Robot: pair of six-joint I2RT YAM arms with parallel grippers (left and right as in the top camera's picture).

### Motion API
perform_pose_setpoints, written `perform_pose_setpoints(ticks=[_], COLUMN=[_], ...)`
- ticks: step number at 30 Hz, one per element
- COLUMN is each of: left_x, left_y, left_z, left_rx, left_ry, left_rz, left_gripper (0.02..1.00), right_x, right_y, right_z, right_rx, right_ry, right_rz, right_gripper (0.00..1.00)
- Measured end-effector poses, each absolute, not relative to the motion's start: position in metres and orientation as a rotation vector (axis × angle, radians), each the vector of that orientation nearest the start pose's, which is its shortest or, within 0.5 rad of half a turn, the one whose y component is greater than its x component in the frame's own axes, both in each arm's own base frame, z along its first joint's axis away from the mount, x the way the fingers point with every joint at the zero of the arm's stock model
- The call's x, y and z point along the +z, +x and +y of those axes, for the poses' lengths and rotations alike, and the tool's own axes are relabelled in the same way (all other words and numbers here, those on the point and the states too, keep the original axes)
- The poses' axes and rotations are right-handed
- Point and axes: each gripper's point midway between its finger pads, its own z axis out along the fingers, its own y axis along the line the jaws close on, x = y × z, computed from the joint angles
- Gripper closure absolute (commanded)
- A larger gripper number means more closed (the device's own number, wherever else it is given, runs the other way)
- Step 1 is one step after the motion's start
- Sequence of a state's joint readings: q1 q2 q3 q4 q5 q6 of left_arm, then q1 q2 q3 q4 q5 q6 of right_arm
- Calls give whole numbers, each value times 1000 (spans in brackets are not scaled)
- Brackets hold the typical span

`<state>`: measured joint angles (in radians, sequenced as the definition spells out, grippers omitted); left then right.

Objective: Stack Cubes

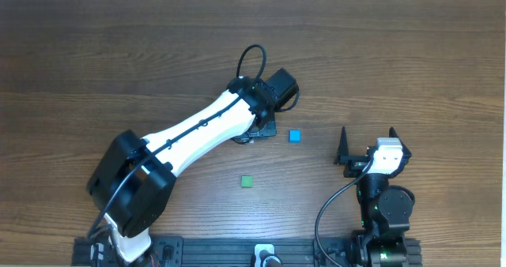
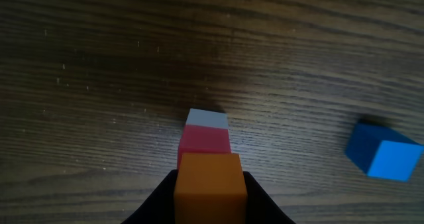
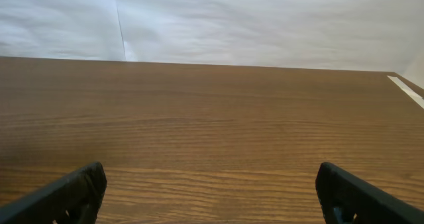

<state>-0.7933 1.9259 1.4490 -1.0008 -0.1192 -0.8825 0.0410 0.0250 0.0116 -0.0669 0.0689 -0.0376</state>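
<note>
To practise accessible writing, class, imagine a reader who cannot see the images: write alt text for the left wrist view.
The left gripper grips an orange cube, with a red cube and a white cube showing just past it in one line. A blue cube sits apart from them on the wooden table.

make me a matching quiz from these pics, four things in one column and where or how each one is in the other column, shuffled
Things:
1. small orange cube
2. small blue cube
3. small green cube
4. right tool

Place or state:
a. open, holding nothing
b. on the wooden table, nearest the arm bases
c. gripped by the left tool
d. on the table, between the two tools

Pairs: 1-c, 2-d, 3-b, 4-a
</note>
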Motion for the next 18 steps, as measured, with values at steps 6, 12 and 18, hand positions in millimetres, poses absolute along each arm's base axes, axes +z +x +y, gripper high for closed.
perform_pose_setpoints(ticks=[6, 12, 18], left_x=[55, 55, 55], left_y=[282, 282, 282], left_z=[-254, -254, -254], left_rx=[26, 27, 27], left_ry=[-151, -152, -152], left_rz=[2993, 2992, 2992], left_gripper=[895, 890, 884], right_x=[157, 157, 157], right_y=[247, 247, 247], right_z=[-2, -2, -2], right_rx=[-54, -54, -55], right_ry=[-12, -12, -13], right_rz=[1651, 1651, 1651], right_gripper=[9, 12, 7])
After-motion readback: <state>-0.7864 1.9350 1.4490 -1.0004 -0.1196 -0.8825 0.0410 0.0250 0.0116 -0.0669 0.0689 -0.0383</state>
